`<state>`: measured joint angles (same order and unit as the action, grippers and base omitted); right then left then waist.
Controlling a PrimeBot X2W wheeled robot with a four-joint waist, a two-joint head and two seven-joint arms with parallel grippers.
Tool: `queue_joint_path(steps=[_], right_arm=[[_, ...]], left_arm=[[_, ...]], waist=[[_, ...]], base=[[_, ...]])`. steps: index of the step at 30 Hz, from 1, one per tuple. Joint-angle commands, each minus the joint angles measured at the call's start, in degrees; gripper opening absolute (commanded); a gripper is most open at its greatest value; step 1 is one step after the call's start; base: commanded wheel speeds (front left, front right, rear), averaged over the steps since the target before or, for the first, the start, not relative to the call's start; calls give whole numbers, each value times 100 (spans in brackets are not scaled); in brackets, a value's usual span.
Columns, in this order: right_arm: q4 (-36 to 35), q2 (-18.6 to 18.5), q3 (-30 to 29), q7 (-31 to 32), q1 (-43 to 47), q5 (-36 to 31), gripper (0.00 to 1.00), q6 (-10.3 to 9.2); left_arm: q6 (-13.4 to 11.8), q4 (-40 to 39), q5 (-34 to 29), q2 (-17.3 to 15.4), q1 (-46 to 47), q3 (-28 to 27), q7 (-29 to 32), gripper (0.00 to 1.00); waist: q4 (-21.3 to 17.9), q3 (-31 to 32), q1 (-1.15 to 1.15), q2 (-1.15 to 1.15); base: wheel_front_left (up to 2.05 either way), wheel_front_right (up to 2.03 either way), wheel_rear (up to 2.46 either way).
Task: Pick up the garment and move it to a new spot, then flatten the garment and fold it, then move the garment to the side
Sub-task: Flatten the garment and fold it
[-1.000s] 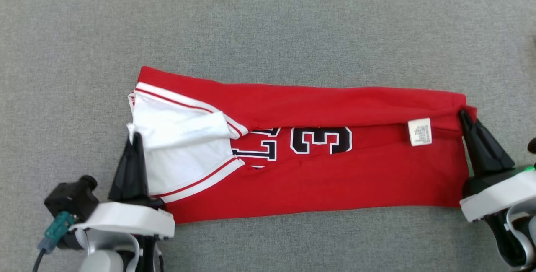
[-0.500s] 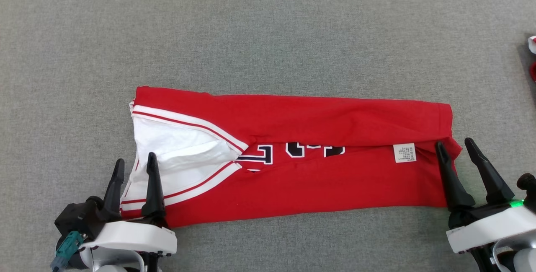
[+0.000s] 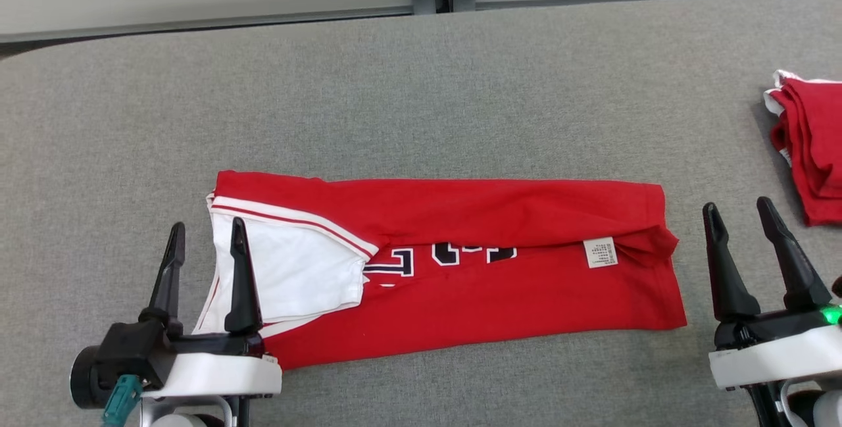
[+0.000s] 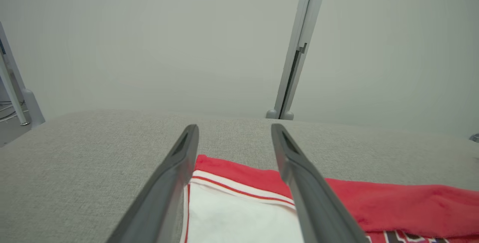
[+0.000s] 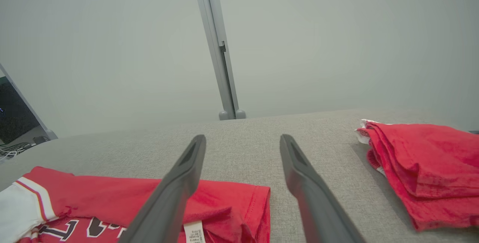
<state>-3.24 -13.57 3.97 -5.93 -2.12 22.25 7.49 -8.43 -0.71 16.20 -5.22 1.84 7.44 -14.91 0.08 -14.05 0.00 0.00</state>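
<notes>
The red jersey garment with white trim and black numerals (image 3: 460,269) lies as a long band, its long edges turned in, mid-way across the grey fabric-covered counter (image 3: 421,85). The left tool (image 3: 206,224) stands spread and empty at the white-trimmed end. The right tool (image 3: 736,204), likewise released, sits just beside the hem end, clear of the cloth. Moving, flattening and the lengthwise folds look done. The crosswise fold and the shift aside, perhaps toward the folded red pile (image 3: 812,150), remain.
</notes>
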Motion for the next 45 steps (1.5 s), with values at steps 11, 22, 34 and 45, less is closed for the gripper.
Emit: queue_joint_path(steps=[11, 22, 34, 45], right_arm=[[30, 58, 0, 231, 360, -350, 100, 0], [10, 62, 11, 317, 385, -323, 100, 0], [673, -205, -154, 285, -172, -62, 100, 0], [2159, -140, 454, 219, -605, 357, 100, 0]], left_arm=[[-59, 151, -251, -226, -268, 143, 171, 100], [-119, 179, -191, -222, -251, 169, 235, 100], [-79, 96, -241, -116, 203, 386, 177, 100], [-25, 377, -176, 0, 521, 498, 24, 100]], waist=[[-105, 408, 0, 0], [-83, 414, 0, 0], [237, -109, 0, 0], [395, -421, 0, 0]], base=[[0, 0, 0], [0, 0, 0], [0, 0, 0], [0, 0, 0]])
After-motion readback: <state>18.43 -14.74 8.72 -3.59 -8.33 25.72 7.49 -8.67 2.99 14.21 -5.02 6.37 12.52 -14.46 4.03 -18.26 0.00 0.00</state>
